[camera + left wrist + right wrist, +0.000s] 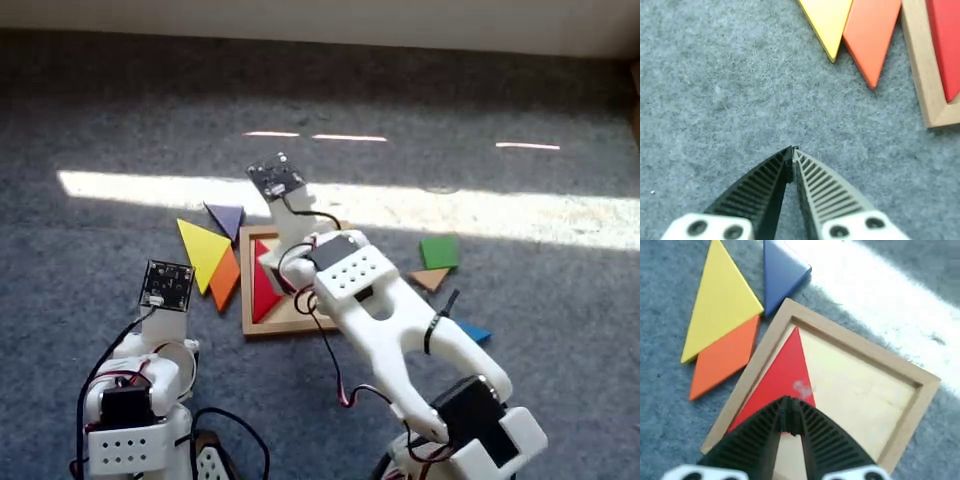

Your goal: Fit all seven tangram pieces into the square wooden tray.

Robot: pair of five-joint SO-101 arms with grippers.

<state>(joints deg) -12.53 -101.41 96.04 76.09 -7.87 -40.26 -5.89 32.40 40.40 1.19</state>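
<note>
Looking down, high view: square wooden tray (246, 300) on grey carpet (120, 120), red triangle (263, 292) inside along its left-hand rim. Yellow triangle (203, 252), orange piece (226, 278) and purple triangle (227, 217) crowd just outside that rim. Green square (438, 251), tan triangle (430, 278) and blue piece (473, 332) lie on the other side, open carpet around them. Right arm (400, 320) crosses over the tray.

Left wrist view: left gripper (791, 151) pressed together over bare carpet, short of the orange tip.

Right wrist view: right gripper (788, 402) pressed together above the red triangle; possibly touching it, unclear.
</note>
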